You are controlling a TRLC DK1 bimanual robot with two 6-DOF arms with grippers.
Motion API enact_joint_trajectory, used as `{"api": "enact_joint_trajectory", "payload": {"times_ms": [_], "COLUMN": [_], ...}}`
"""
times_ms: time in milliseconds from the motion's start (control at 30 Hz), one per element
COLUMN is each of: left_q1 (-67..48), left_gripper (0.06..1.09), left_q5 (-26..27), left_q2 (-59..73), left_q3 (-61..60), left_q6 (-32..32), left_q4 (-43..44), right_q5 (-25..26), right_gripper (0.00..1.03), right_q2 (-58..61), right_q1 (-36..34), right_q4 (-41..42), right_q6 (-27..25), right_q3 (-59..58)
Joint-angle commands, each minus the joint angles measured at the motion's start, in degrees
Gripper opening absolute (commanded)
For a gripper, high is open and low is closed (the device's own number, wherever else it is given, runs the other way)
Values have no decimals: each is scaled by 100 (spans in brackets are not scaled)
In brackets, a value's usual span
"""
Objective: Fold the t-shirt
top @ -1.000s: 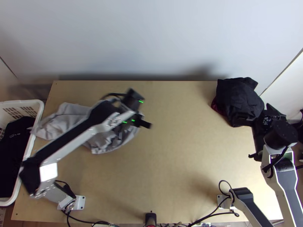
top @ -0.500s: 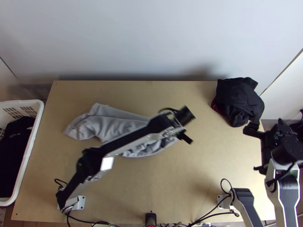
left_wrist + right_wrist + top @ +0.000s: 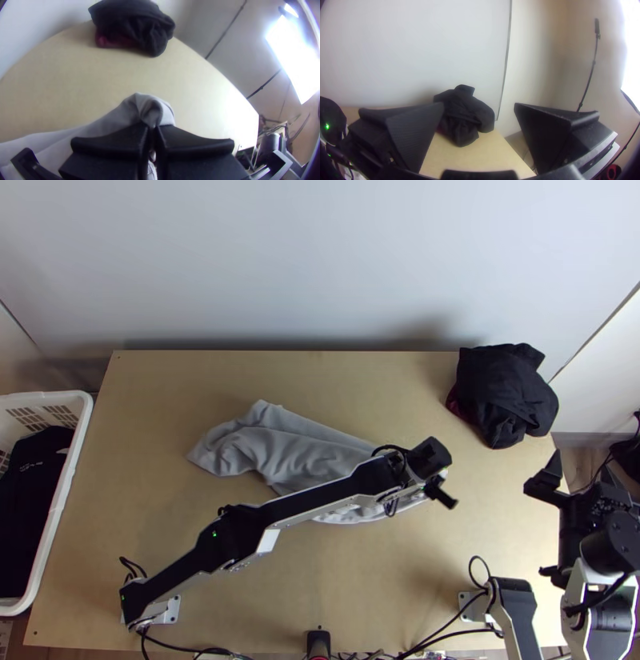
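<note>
Light wooden table [image 3: 360, 384] against a pale wall [image 3: 320, 260], grey t-shirt [image 3: 280, 448] bunched mid-table, one end pinched by the left gripper [image 3: 436, 490], right gripper [image 3: 581, 462] spread by the right edge, dark bundle [image 3: 504, 392] at the far right corner, white basket [image 3: 61, 500] at left.

No text is legible, the white marks [image 3: 32, 466] on the basket's [image 3: 62, 500] black cloth [image 3: 24, 516] being too small.
</note>
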Motion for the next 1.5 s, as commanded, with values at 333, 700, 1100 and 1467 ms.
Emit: {"api": "enact_joint_trajectory", "payload": {"times_ms": [333,700,1100,1467], "left_q1": [-246,615,1722,2373], "left_gripper": [104,104,104,104], "left_q5": [745,763,622,376], "left_q2": [290,-439,-2232,-3876], "left_q3": [-120,-366,-2027,-4128], "left_q6": [-412,220,510,625], "left_q4": [1249,-729,-1731,-1406], "right_q5": [0,-35,-616,-1811], "right_gripper": [98,98,98,98], "right_q2": [-382,-303,224,2738], "right_q1": [-110,409,1701,2439], "right_q4": [-332,-789,-1800,-1106], "right_q6": [48,223,663,1498], "right_q3": [-184,-325,-307,299]}}
